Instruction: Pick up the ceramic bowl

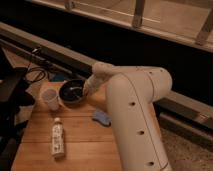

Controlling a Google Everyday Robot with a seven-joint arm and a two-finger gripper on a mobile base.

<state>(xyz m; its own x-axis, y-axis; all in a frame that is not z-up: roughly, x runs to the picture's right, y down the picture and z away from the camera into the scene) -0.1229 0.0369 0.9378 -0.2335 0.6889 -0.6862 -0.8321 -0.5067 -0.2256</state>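
Note:
The ceramic bowl (72, 92) is round, dark and glossy. It appears tilted, its inside facing the camera, at the far end of the wooden table (80, 145). My gripper (87, 90) is at the bowl's right rim, at the end of the white arm (135, 110). A small translucent white cup (50, 99) stands just left of the bowl.
A white bottle (58, 138) lies on the table at the near left. A blue cloth-like object (102, 117) lies near the arm. Dark equipment (12, 95) and cables (35, 75) are at the left. A dark ledge runs behind the table.

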